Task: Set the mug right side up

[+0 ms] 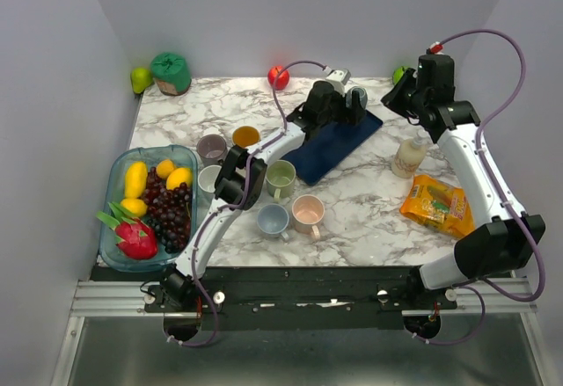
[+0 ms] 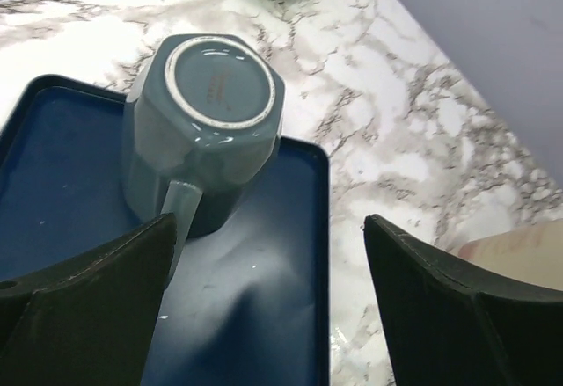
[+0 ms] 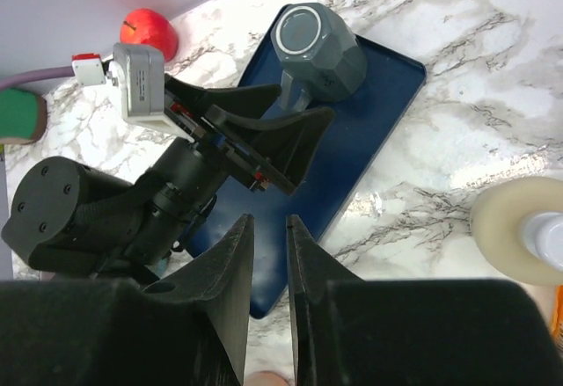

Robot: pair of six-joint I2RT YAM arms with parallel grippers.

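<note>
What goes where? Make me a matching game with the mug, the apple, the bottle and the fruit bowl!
1. mug
2. apple
3. bottle
4. fruit bowl

a. on the table's left side
b. upside down on the blue tray
c. by the back wall
d. beside the orange packet

Pairs: 1-b, 2-c, 3-d, 4-a

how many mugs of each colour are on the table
purple mug: 1
orange mug: 1
white mug: 1
green mug: 1
blue mug: 1
pink mug: 1
grey-blue mug: 1
total: 7
</note>
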